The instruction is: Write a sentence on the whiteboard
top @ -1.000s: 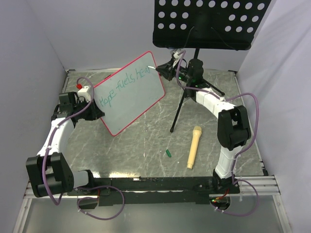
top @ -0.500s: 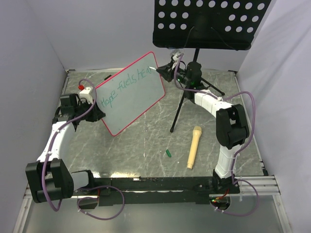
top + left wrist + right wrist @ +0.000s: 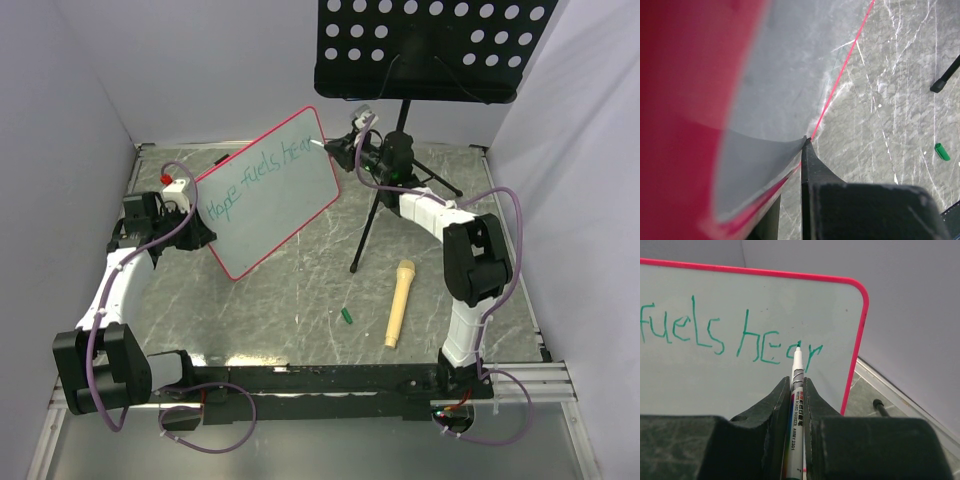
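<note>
- Whiteboard, a rectangular white panel with a thin pink-red frame (image 3: 275,205), was held tilted above the grey marbled counter (image 3: 300,290), rear left; the left claw (image 3: 192,228) was clamped on its lower-left frame edge
- the right claw (image 3: 796,385) was closed on a slim white marker (image 3: 797,367); its tip sat by the last strokes, contact unclear
- within the last second the teal-green handwritten sentence (image 3: 258,172) had grown from "hea" to "hear"; seemingly "ts" remained, with little room before the frame
- readable: "Hope fuels hear"; barrel print "WHITE BOARD MARKER", then apparently "ANMAY 2301"
</note>
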